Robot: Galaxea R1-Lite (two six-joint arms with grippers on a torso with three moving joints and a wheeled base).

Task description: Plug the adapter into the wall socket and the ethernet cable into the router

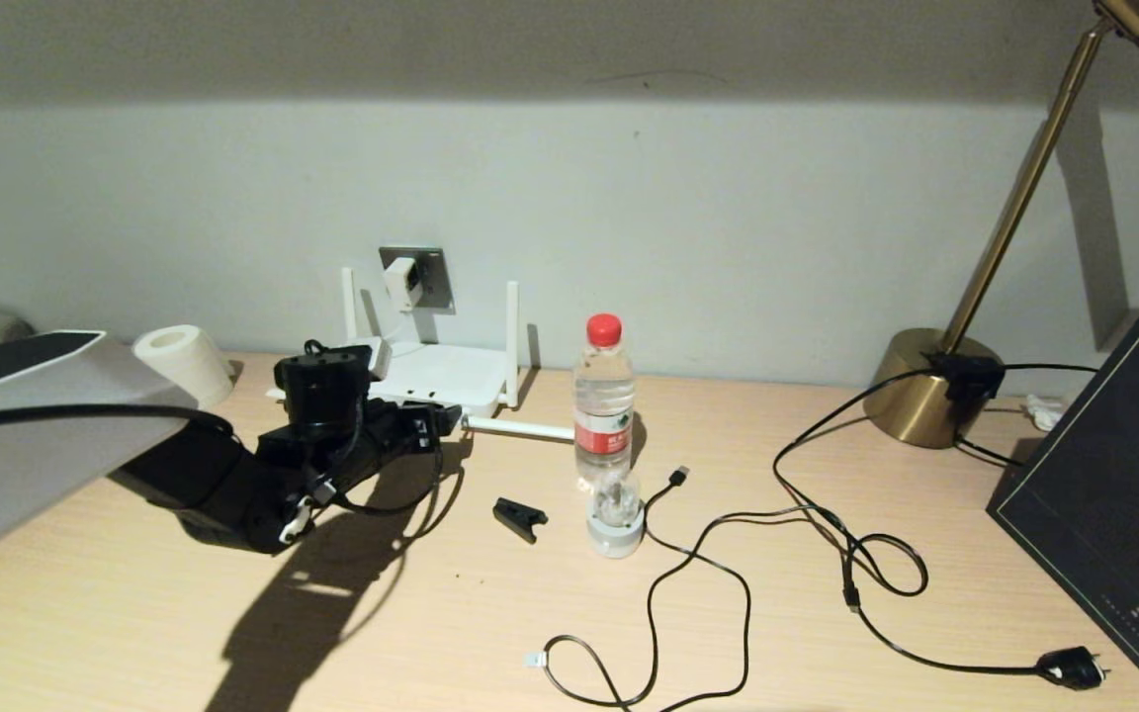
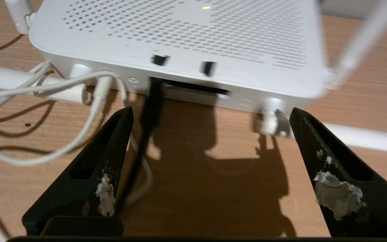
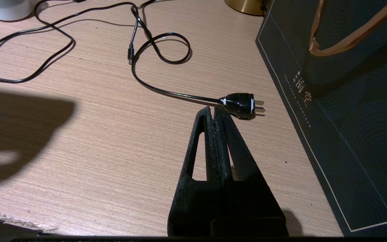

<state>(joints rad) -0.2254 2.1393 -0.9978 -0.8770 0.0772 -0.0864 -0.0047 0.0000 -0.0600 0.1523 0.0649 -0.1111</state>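
The white adapter point(image 1: 399, 281) sits in the grey wall socket point(image 1: 437, 285). Below it lies the white router point(image 1: 443, 380), with its port edge facing my left gripper point(image 1: 439, 421). In the left wrist view my left gripper point(image 2: 211, 112) is open a short way in front of the router point(image 2: 180, 30). The black ethernet cable point(image 2: 149, 111) is plugged into a port and runs back just inside one finger, untouched. The adapter's white cord point(image 2: 62, 85) enters the router beside it. My right gripper point(image 3: 213, 110) is shut and empty above the desk, out of the head view.
A water bottle point(image 1: 604, 396), a small white gadget point(image 1: 616, 522) and a black clip point(image 1: 520, 519) stand right of the router. Loose black cords, a USB plug point(image 1: 679, 476) and a black mains plug point(image 3: 241, 104) lie on the desk. Brass lamp point(image 1: 925, 388), dark bag point(image 1: 1113, 494), paper roll point(image 1: 184, 362).
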